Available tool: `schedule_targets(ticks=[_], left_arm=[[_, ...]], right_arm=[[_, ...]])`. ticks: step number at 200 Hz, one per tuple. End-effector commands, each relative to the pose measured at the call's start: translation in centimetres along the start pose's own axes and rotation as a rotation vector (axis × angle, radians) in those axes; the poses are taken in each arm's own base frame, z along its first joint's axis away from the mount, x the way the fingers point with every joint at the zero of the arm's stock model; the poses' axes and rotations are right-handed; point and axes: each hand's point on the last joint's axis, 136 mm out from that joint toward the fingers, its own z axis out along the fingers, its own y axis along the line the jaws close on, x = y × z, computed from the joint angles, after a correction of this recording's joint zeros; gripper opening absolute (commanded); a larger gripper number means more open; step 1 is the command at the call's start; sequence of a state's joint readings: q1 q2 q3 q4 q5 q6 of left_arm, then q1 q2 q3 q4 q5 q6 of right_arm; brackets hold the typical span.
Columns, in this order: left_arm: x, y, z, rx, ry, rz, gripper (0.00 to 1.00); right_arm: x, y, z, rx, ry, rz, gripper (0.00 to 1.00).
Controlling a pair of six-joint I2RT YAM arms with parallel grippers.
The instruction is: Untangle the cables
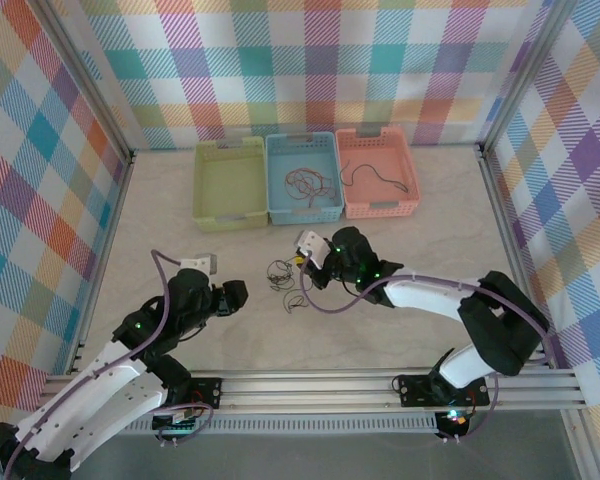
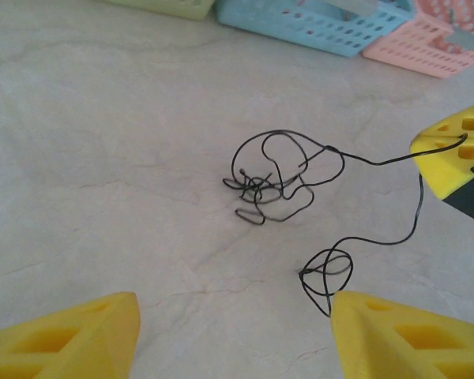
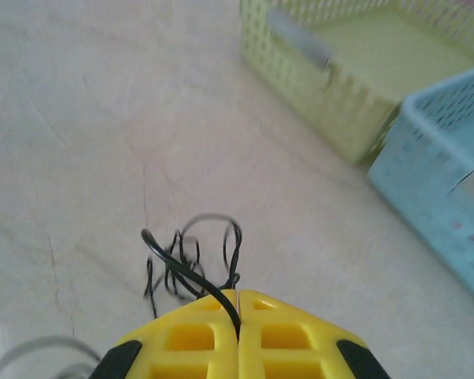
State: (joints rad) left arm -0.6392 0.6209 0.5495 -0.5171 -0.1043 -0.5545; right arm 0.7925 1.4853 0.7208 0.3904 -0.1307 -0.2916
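A tangle of thin black cables (image 1: 283, 277) lies on the table in front of the baskets. In the left wrist view the main knot (image 2: 275, 178) trails a strand to a small loop (image 2: 328, 272). My right gripper (image 1: 301, 262) is shut on one black strand beside the knot; the wire runs into the seam between its yellow fingers (image 3: 238, 296), with the tangle (image 3: 191, 254) just beyond. In the left wrist view that gripper (image 2: 457, 158) appears at the right edge with the strand leading into it. My left gripper (image 1: 238, 296) stands open to the left of the tangle, and its fingers (image 2: 415, 335) hold nothing.
Three baskets stand in a row at the back: green (image 1: 229, 186), blue (image 1: 277, 180) holding a reddish-brown cable (image 1: 306, 183), and pink (image 1: 410, 180) holding a black cable (image 1: 378, 172). Checked walls close in the table on three sides.
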Motion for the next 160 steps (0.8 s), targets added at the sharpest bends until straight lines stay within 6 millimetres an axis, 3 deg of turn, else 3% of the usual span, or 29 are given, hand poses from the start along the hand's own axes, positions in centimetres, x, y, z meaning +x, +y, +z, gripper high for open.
schedule_targets(ticks=[1,20,49,57,81,107,160], left_arm=[[-3.8,-4.6,0.0,0.140,-0.067,0.114,0.68],[-4.9,-5.9,1.5,0.123,-0.034,0.213,0.69],[-4.4,-9.0,3.3,0.237,0.052,0.315,0.69],[-4.0,-9.0,3.8,0.243,0.060,0.346,0.70],[-5.2,-8.8,5.1,0.221,-0.035,0.403,0.71],[-5.1,-11.0,5.7,0.326,-0.072,0.515,0.71],[-4.7,-12.3,8.9,0.347,-0.064,0.668,0.69]], right_arm=[[-2.1,-0.6,-0.7,0.052,-0.125,-0.005,0.00],[-1.8,-1.3,-1.0,0.090,-0.136,0.022,0.00],[-1.5,-2.9,-1.7,0.125,-0.165,0.106,0.00],[-1.4,-3.3,-1.9,0.120,-0.176,0.136,0.00],[-1.4,-3.9,-2.4,0.091,-0.209,0.215,0.00],[-1.4,-3.8,-2.6,0.081,-0.212,0.223,0.00],[-1.6,-3.9,-3.3,0.047,-0.240,0.268,0.00]])
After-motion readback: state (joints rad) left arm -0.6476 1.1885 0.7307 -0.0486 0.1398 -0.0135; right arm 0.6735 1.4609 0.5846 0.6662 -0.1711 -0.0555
